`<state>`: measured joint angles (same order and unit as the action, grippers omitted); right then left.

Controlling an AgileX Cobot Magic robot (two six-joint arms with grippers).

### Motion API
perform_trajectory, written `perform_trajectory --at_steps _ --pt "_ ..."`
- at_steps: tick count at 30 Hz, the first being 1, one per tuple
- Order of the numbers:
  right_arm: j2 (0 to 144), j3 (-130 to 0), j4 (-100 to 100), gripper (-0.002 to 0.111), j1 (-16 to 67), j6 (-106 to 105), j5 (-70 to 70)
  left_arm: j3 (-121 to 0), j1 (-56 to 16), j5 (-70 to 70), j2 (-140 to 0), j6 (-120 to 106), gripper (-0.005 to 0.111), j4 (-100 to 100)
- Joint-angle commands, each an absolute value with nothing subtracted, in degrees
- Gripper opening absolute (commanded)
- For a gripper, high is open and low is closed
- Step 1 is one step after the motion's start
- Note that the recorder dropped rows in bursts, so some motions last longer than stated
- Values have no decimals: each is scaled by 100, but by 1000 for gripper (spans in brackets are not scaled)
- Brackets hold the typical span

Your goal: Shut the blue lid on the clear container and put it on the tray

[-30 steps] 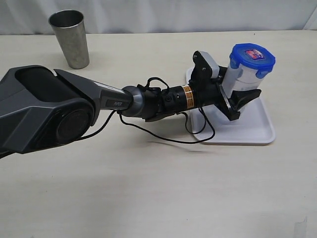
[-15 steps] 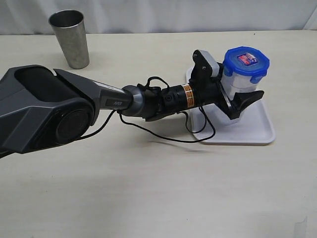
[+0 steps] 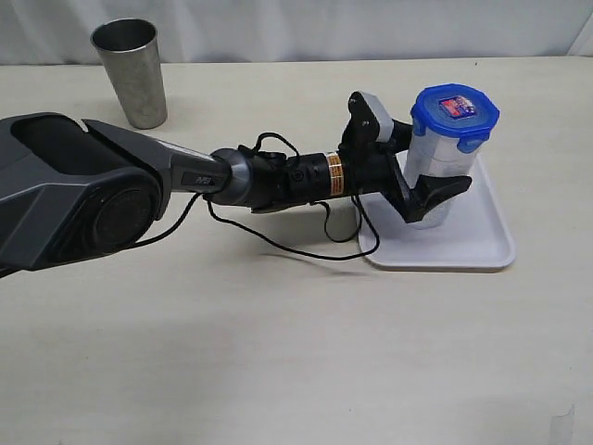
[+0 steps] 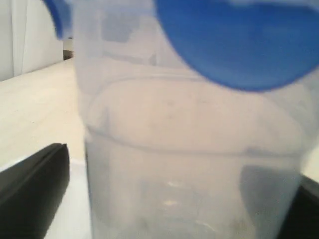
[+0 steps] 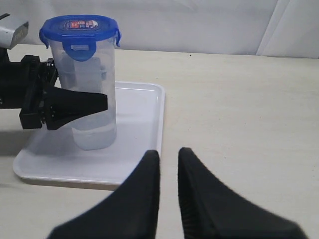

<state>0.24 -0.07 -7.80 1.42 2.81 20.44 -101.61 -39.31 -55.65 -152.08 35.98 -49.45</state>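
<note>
On the beige table, I saw the released left gripper straddling the upright clear container (blue lid on) left of the tray middle.

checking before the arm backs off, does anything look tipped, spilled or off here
Nothing stands out. The clear container stands upright on the white tray with the blue lid seated level on its rim. The left gripper is open around its lower part. No spill shows on the tray or table.

The left gripper hides the clear container's lower side; the wrist close-up is blurred.
</note>
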Motion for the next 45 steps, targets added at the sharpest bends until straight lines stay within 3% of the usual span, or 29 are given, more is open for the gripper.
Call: perform_trajectory --at_steps 1,37,39,41,43,44,45 --pt "0 0 -773 14 101 294 2003 -10197 -3842 -5557 -15153 3793 86 -5892" --pt "0 0 -773 14 101 294 2003 -10197 -2655 -5647 -14801 5393 86 -8176" --pt "0 0 -773 14 101 294 2003 -10197 -2602 -5483 -14702 5674 79 -8451" --pt "0 0 -773 14 101 294 2003 -10197 -2588 -5329 -14579 5836 65 -8823" --pt "0 0 -773 14 101 294 2003 -10197 -2588 -5345 -14410 6060 37 -9488" --pt "0 0 -773 14 101 294 2003 -10197 -2588 -5372 -14351 6183 29 -9647" --pt "0 0 -773 14 101 294 2003 -10197 -2600 -5387 -14221 6602 10 -9995"
